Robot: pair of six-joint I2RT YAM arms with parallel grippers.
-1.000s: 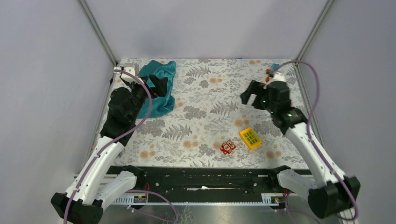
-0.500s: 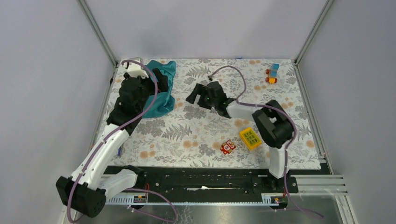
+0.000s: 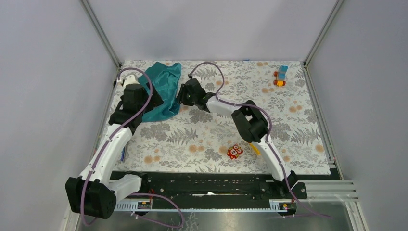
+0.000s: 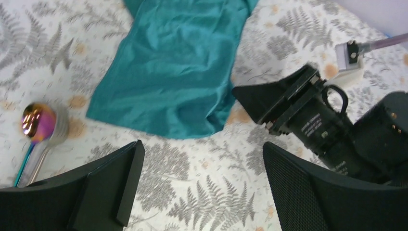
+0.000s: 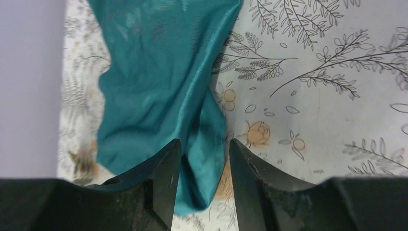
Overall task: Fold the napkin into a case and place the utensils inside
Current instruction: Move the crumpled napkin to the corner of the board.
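Observation:
The teal napkin (image 3: 163, 89) lies crumpled at the table's far left. My right gripper (image 3: 181, 98) has reached across to its right edge. In the right wrist view the jaws of this gripper (image 5: 204, 149) straddle a hanging fold of the napkin (image 5: 159, 96); the cloth touches the left finger, and a gap stays at the right finger. My left gripper (image 4: 202, 159) hovers wide open over bare table just near of the napkin (image 4: 178, 72), holding nothing. A spoon (image 4: 36, 122) with a shiny pink bowl lies left of the cloth. No case shows.
A red owl toy (image 3: 235, 151) sits near the front centre, with a yellow block (image 3: 253, 148) mostly hidden behind the right arm. A small toy car (image 3: 280, 76) stands at the far right. Enclosure walls run close along the left edge.
The right arm swung from the table's right side across to the napkin's right edge, and its jaws narrowed around a fold. The left gripper drew back toward me off the cloth, still open.

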